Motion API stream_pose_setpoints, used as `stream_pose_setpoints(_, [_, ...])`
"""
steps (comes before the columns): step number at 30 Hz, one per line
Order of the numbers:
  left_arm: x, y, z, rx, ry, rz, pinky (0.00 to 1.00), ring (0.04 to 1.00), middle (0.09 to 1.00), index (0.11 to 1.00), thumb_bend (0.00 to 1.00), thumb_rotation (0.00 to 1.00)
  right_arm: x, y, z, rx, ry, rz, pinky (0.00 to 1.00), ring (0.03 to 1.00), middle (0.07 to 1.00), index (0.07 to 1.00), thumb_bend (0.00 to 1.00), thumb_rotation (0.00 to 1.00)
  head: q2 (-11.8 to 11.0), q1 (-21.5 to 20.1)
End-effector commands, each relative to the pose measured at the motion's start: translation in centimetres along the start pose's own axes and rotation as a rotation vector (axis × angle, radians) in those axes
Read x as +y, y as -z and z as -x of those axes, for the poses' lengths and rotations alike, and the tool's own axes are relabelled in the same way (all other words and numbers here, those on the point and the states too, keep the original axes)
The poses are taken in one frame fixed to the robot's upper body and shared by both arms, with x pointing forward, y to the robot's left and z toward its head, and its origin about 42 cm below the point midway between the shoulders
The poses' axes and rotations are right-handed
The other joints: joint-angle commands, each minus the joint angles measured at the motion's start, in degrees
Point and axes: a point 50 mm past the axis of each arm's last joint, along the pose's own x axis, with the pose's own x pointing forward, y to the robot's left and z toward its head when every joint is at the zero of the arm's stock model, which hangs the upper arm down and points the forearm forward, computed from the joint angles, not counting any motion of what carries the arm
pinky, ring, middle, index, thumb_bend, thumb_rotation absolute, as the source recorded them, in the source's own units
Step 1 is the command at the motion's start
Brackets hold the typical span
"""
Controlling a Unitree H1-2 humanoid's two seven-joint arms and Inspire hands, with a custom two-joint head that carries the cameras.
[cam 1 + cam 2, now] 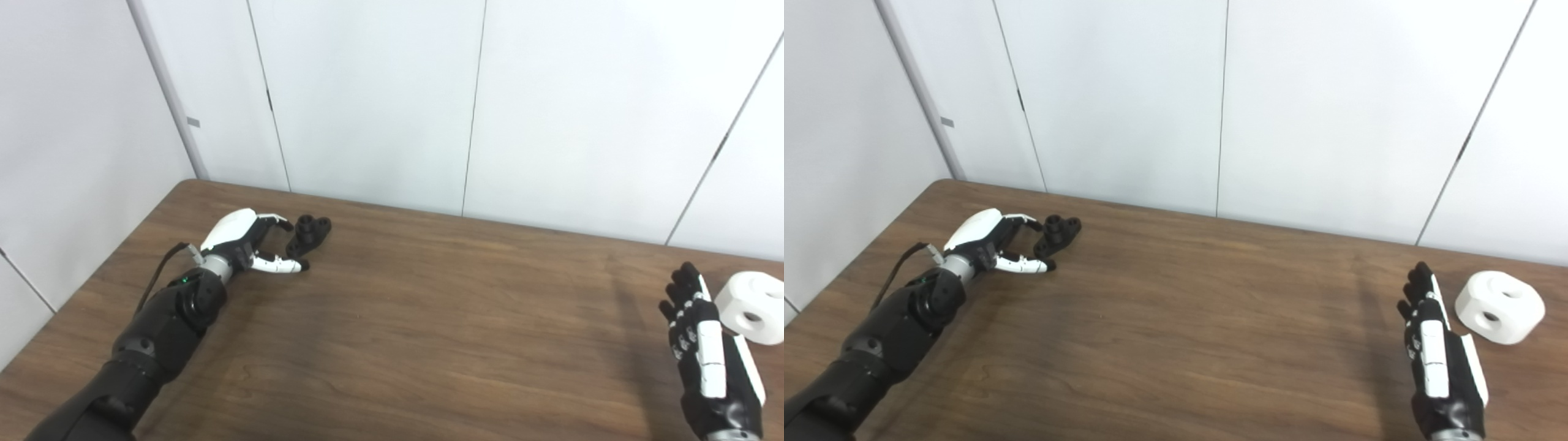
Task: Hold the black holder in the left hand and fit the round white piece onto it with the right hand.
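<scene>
1. A brown wooden table (1176, 331) carries everything; white wall panels (1127, 98) stand behind its far edge.
2. The black holder (309, 234) lies on the table near the far left corner, a short way in from the far edge. It is a small dark part with round holes in its top.
3. The left hand (248, 242) lies low at the table beside the holder, fingers and thumb spread apart and reaching toward it from the left. Its upper fingertips (285, 224) are just beside the holder; whether they touch it cannot be told. The hand grips nothing.
4. The round white piece (1499, 306) sits on the table near the right edge, well apart from the holder. It is a chunky white block with round holes.
5. The right hand (1439, 361) stands just to the left of the white piece, fingers straight and pointing toward the far edge, holding nothing. A narrow gap shows between them.
6. The right eye view shows the white piece whole, with two holes visible. In the left eye view it is cut off by the picture's right edge.
</scene>
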Motion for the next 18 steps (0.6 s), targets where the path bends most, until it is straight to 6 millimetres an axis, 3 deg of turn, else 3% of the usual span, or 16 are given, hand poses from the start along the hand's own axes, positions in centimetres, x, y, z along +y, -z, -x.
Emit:
stream_pose_setpoints(1, [0.0,1.1,0.3,0.050,0.069,-0.062,0.99,0.939,0.893,0.774,0.99,0.31,-0.2,-1.7,-1.2,-0.074,-0.009,0.007,0.99,1.000,1.000,1.000,0.50,0.99,0.0,0.1])
stream_pose_setpoints(18, [0.2,0.0,-0.6,0.061,0.069,-0.066,0.97,0.943,0.900,0.732,0.93,0.52,-0.5,-1.6,-1.0,-0.075,-0.006,-0.001,1.00,1.000,1.000,1.000,0.48,0.98,-0.4,0.3])
